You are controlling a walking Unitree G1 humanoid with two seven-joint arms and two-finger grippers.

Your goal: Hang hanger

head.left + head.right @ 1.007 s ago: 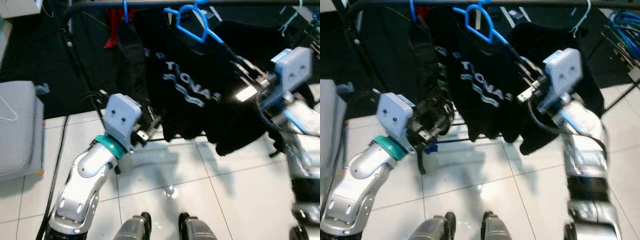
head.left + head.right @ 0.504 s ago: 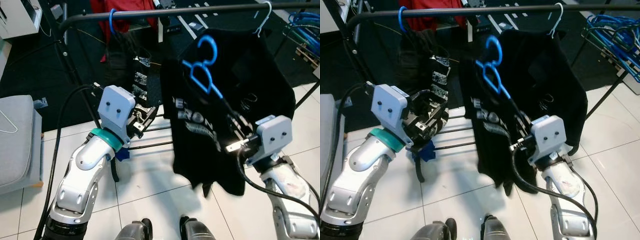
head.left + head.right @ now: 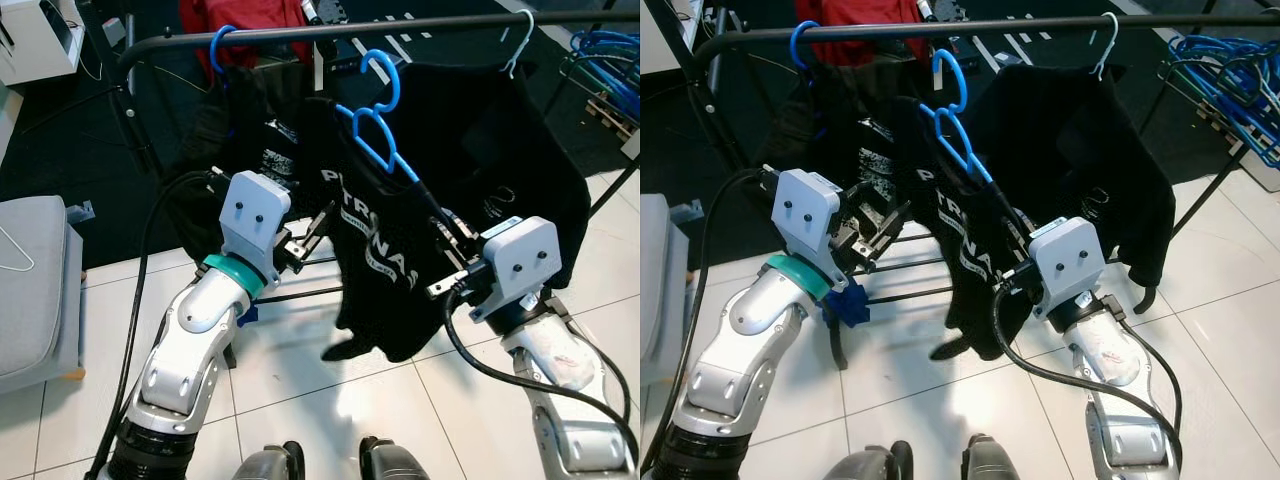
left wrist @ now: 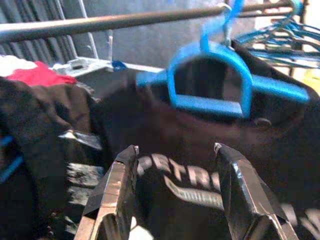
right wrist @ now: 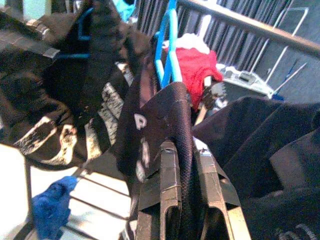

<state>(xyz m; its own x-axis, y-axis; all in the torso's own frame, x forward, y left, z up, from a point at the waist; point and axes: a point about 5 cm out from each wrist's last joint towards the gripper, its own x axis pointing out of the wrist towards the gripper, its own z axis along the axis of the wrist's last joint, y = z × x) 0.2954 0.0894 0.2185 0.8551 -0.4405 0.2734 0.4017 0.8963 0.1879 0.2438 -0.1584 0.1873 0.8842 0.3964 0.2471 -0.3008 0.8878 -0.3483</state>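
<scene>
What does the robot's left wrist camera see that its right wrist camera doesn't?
The left wrist view alone shows the left end effector open, its fingers apart in front of the shirt's white lettering. The right wrist view alone shows the right end effector shut on a fold of the black shirt, plus a blue cloth on the floor. Both show the blue hanger, the rail and red clothing.

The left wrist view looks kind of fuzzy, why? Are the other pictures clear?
Left wrist view: the blue plastic hanger and black printed T-shirt are soft and smeared, likely motion blur. Right wrist view: sharper on the shirt between the right gripper fingers, hazy behind. Both eye views: fairly crisp, with glare on the white floor tiles.
</scene>
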